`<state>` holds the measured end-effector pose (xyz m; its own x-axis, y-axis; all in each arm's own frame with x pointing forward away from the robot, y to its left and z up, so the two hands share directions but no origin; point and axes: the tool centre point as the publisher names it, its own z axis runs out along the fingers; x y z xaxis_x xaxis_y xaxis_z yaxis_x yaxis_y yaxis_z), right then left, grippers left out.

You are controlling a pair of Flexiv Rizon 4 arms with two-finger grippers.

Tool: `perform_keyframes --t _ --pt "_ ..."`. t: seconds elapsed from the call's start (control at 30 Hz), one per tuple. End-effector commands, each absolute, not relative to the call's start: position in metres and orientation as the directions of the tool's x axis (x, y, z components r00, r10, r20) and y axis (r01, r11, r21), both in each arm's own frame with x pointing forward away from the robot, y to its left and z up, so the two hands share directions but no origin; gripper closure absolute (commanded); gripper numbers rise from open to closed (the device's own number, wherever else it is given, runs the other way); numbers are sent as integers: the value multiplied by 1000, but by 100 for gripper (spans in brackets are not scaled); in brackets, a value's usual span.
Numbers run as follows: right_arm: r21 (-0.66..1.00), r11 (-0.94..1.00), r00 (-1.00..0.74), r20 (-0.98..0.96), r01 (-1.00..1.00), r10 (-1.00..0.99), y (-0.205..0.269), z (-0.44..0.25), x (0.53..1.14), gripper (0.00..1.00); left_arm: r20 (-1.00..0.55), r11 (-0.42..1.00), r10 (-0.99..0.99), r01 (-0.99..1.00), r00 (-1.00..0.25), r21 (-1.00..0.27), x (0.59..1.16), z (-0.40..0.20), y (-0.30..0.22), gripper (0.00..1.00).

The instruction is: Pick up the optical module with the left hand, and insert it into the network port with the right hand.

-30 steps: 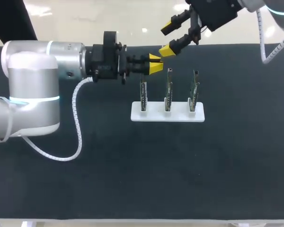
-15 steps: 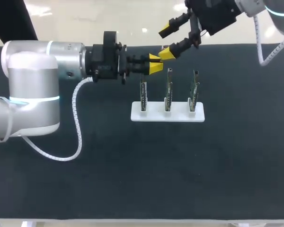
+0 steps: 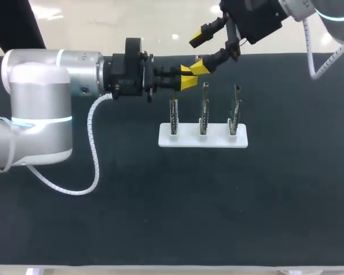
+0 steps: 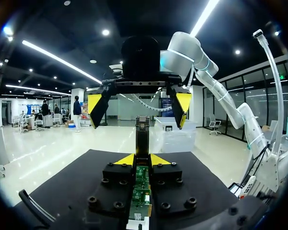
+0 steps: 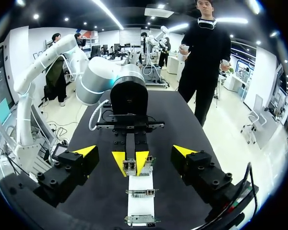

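Left hand (image 3: 188,77), upper middle of the frame, is clamped tight on the optical module (image 4: 142,184), holding it level above the bench (image 3: 160,206). Right hand (image 3: 197,54) sits just up and right of it, fingers spread wide, its lower yellow tip right beside the left hand's tips. Below them, a white rack (image 3: 203,137) carries three upright boards (image 3: 204,109).

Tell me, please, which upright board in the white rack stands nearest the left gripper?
The board at the rack's left end, almost under the left gripper holding the optical module; both others stand farther right.
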<state>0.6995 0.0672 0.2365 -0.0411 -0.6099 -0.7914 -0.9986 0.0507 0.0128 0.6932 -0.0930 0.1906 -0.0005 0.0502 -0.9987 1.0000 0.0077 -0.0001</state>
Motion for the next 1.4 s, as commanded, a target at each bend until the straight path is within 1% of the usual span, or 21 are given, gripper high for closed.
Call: perform_keyframes --t 0.03,0.17,0.2,0.23,0.27,0.3,0.33,0.4,0.43,0.5,0.57,0.7,0.77,0.8,0.83,0.87,0.9,1.23,1.27,1.3,1.4 --pt "14 51 -42 -790 -999 -611 66 239 696 0 -999 7 50 1000 0 0 694 190 -93 100" --pt "15 41 -37 -792 -999 -610 67 239 696 9 -999 7 50 1000 0 0 694 190 -93 100" --pt "14 40 -36 -792 -999 -609 67 239 696 15 -999 7 50 1000 0 0 694 190 -93 100" --pt "13 39 -34 -793 -999 -609 67 238 697 33 -999 7 50 1000 0 0 694 190 -93 100" --pt "9 37 -29 -794 -999 -607 67 237 697 37 -999 7 50 1000 0 0 694 190 -93 100" --pt "9 34 -27 -795 -999 -607 67 236 698 35 -999 7 50 1000 0 0 694 190 -93 100" --pt "8 33 -26 -795 -999 -607 66 236 698 37 -999 7 50 1000 0 0 694 190 -93 100" --pt "7 30 -24 -795 -1000 -607 66 236 698 48 -999 7 50 1000 0 0 694 190 -93 100" --pt "7 30 -24 -794 -1000 -607 66 236 698 51 -999 7 50 1000 0 0 694 190 -93 100" --pt "7 29 -23 -795 -1000 -607 66 236 698 51 -999 7 50 1000 0 0 694 190 -93 100" --pt "8 28 -23 -795 -1000 -606 66 236 698 55 -999 7 50 1000 0 0 694 190 -93 100" --pt "9 26 -22 -796 -1000 -604 66 236 698 56 -999 7 50 1000 0 0 694 190 -93 100" --pt "8 26 -22 -796 -1000 -604 66 236 698 61 -999 7 50 1000 0 0 694 190 -93 100" --pt "8 26 -22 -796 -1000 -604 66 236 698 75 -999 7 50 1000 0 0 694 190 -93 100" --pt "8 26 -22 -796 -1000 -605 66 236 698 94 -999 7 50 1000 0 0 694 190 -93 100" --pt "8 27 -22 -796 -1000 -604 65 236 698 98 -999 7 50 1000 0 0 694 190 -93 100" --pt "7 27 -22 -796 -1000 -604 65 236 698 100 -999 7 50 1000 0 0 694 190 -93 100" --pt "7 33 -26 -796 -999 -605 66 236 696 100 -999 7 50 1000 0 0 694 190 -93 100" --pt "7 34 -26 -795 -999 -606 66 236 696 100 -999 7 50 1000 0 0 694 190 -93 62" --pt "7 34 -26 -795 -999 -606 66 236 696 100 -999 7 50 1000 0 0 694 190 -93 0" --pt "8 35 -28 -795 -999 -606 66 236 696 100 -999 7 50 1000 0 0 694 190 -93 0"
